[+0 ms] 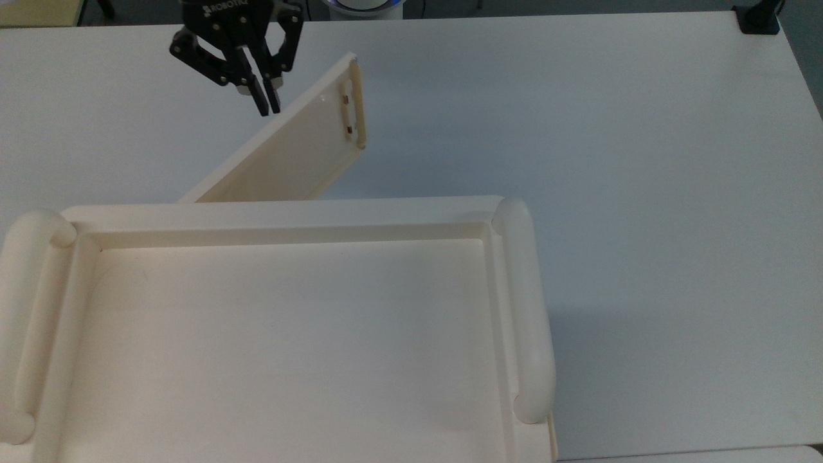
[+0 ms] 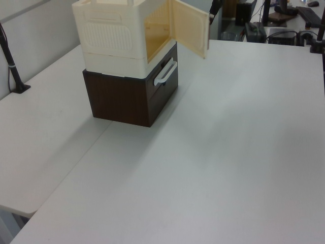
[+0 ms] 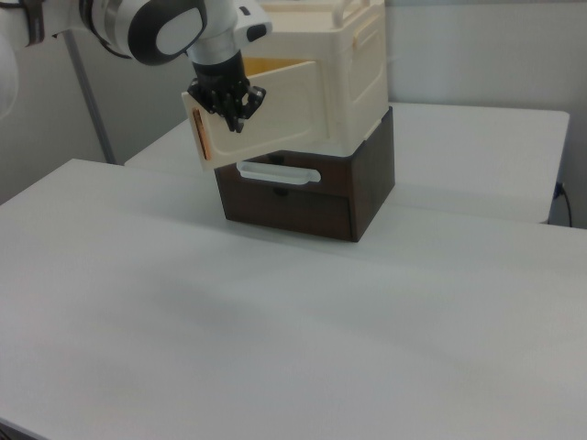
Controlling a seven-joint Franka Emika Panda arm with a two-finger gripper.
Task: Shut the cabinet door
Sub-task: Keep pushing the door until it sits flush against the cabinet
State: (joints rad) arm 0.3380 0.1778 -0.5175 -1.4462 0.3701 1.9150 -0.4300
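In the upper left of the top view, the black two-finger claw (image 1: 265, 103) hangs nearly closed, gripping nothing, behind the thin cream panel door (image 1: 296, 151). The door stands half open from the cream box cabinet (image 1: 289, 212) on the white surface (image 1: 611, 128). It looks light and stiff, best pushed near its handle edge.

A white table (image 2: 213, 168) carries everything. Directly on it stands a dark brown drawer unit (image 2: 127, 96) with a pale bar handle (image 2: 165, 72) on its front. The cabinet (image 2: 119, 35) sits on top of that unit, not on the table itself. In the left view, a second white tabletop (image 2: 45, 132) adjoins the first along a seam, and a black clamp post (image 2: 12, 68) stands on it near the left view's left edge.
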